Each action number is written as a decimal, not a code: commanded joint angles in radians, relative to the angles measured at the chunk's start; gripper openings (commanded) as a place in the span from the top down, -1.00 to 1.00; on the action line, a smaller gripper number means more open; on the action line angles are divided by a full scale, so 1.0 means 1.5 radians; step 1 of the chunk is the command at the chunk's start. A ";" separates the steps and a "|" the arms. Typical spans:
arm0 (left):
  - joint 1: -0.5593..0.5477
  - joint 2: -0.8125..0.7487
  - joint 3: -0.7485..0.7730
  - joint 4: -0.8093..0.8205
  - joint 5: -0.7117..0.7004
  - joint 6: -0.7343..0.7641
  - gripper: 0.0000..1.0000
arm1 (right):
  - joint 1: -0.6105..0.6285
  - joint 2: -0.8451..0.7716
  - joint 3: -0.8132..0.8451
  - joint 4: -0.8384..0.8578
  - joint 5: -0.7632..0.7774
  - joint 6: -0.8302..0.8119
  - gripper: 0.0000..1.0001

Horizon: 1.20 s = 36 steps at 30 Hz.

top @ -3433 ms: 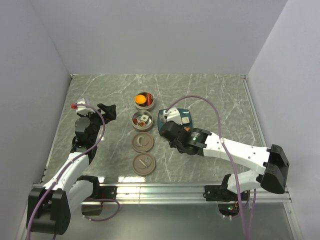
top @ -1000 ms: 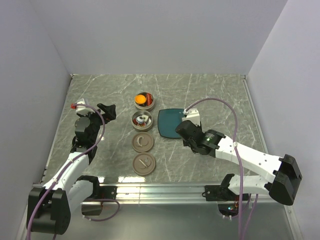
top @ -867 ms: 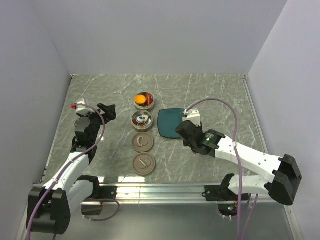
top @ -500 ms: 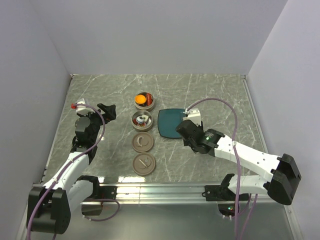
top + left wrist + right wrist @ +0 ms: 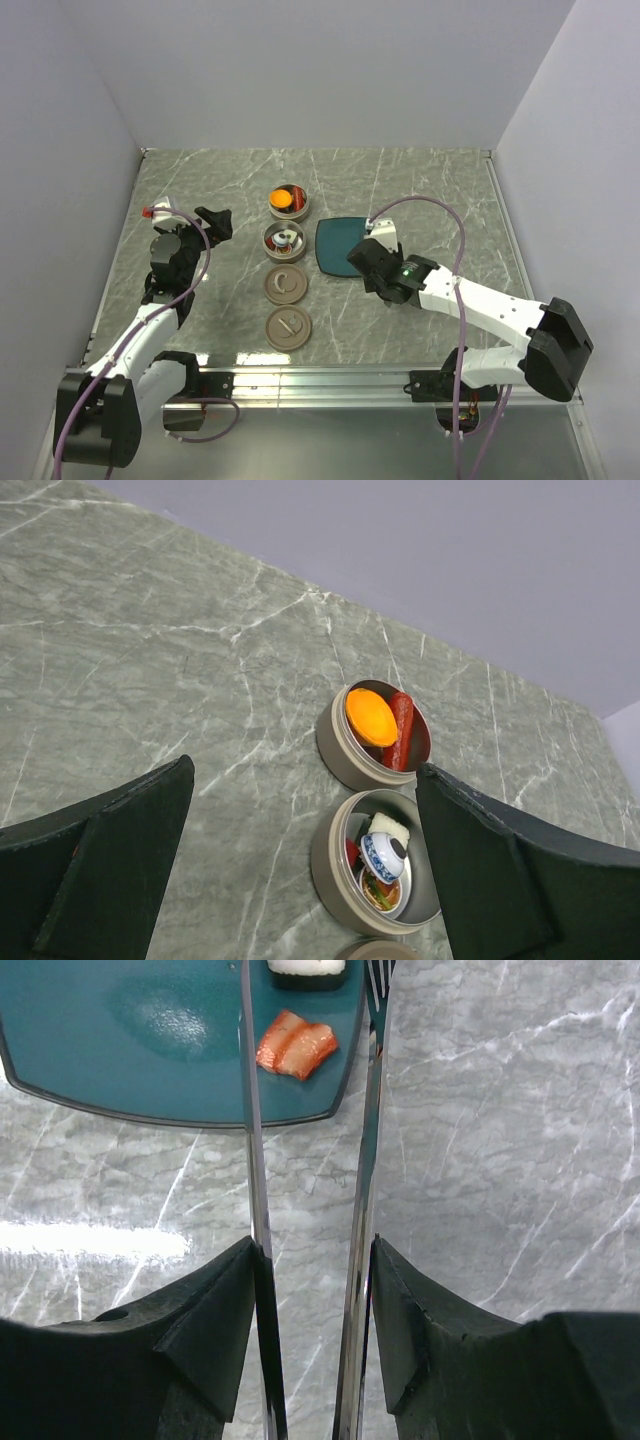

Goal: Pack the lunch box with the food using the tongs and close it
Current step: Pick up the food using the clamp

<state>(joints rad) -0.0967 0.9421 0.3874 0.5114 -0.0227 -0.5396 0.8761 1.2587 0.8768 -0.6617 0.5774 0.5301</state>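
My right gripper (image 5: 312, 1260) (image 5: 362, 258) holds the tongs (image 5: 250, 1160). Their two silvery arms run between my fingers and reach over the near edge of the teal plate (image 5: 130, 1050) (image 5: 335, 243). Between the spread tips lies an orange-red food piece (image 5: 296, 1047), with a white piece (image 5: 307, 968) just beyond it. The lunch box stands as two open round tins. The far tin (image 5: 287, 200) holds an orange ball (image 5: 370, 717) and a red sausage (image 5: 400, 730). The near tin (image 5: 285, 240) holds a white cube and small bowls. My left gripper (image 5: 213, 222) (image 5: 305, 880) hangs open, left of the tins.
Two round grey lids (image 5: 285, 285) (image 5: 288, 328) lie in a row in front of the tins. Walls close in the table at the back and on both sides. A metal rail runs along the near edge.
My right gripper has slid a little right with the tongs, whose arms have spread slightly. The left arm has not moved.
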 commanded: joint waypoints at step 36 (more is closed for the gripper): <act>0.003 0.002 0.014 0.025 0.003 -0.002 -0.99 | 0.024 -0.003 0.100 0.046 -0.012 -0.065 0.30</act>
<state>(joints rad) -0.0967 0.9463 0.3874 0.5114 -0.0227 -0.5396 0.8860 1.2873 0.9611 -0.6399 0.5552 0.4644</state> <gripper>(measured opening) 0.995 0.403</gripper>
